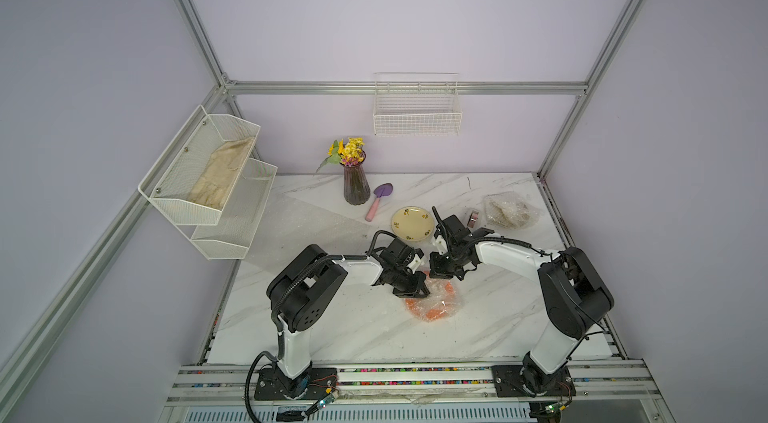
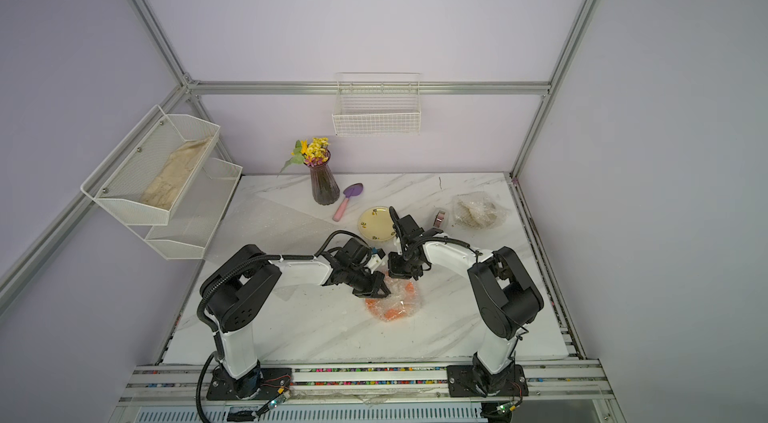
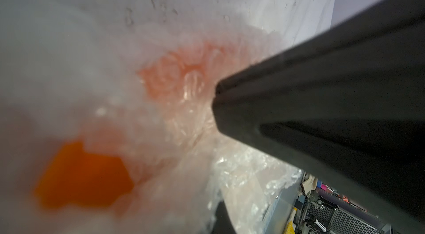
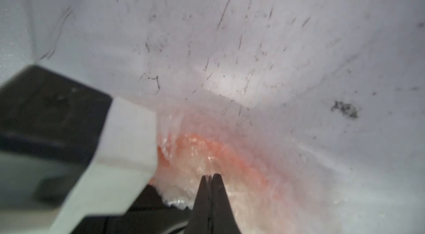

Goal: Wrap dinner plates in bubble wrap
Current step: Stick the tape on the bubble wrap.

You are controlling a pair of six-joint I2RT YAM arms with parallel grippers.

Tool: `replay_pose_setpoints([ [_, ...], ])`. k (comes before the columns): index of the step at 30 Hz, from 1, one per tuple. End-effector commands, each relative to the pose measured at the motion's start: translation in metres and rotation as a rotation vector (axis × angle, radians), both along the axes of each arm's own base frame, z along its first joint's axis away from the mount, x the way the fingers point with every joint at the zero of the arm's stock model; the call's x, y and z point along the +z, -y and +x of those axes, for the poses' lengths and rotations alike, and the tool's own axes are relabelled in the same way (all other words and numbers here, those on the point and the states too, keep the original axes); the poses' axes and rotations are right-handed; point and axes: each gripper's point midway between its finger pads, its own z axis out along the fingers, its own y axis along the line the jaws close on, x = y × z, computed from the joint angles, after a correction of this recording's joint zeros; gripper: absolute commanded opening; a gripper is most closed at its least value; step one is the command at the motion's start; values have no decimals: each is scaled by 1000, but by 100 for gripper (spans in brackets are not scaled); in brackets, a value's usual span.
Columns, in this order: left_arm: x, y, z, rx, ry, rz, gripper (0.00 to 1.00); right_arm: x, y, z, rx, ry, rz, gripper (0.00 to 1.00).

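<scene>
Readable text: nothing here, folks, not in any view.
Yellow plate (image 1: 413, 224): near the centre in both top views; dark ornament round the rim, and no letters in it.
Tape dispenser (image 1: 473, 218): right of that plate; far too small to read anything.
Front rail (image 1: 415, 370): low in the frame; a row of coloured specks, not characters.
Wrist views: blurred up close, nothing legible.
</scene>
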Motion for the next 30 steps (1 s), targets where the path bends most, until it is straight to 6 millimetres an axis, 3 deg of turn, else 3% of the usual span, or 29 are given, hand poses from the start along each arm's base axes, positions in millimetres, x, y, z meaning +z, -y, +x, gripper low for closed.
replay_pose_setpoints([
  [1,-46,-37,-38,10,-140,217,3,-10,3,21,-6,106,-32,3],
  [7,-23,-35,-30,22,-90,211,3,-30,9,9,-9,93,-26,3],
  [14,50,-17,-7,51,47,143,6,-37,11,1,-21,71,-21,2],
  [20,69,5,-7,58,64,91,5,-37,10,0,-36,60,-11,1],
  [22,74,2,-2,86,85,103,4,-36,9,0,-40,60,-3,1],
  [27,88,-30,15,223,179,238,3,-36,6,1,-56,46,14,0],
  [30,108,-14,19,251,201,100,3,-37,6,-1,-63,33,20,0],
])
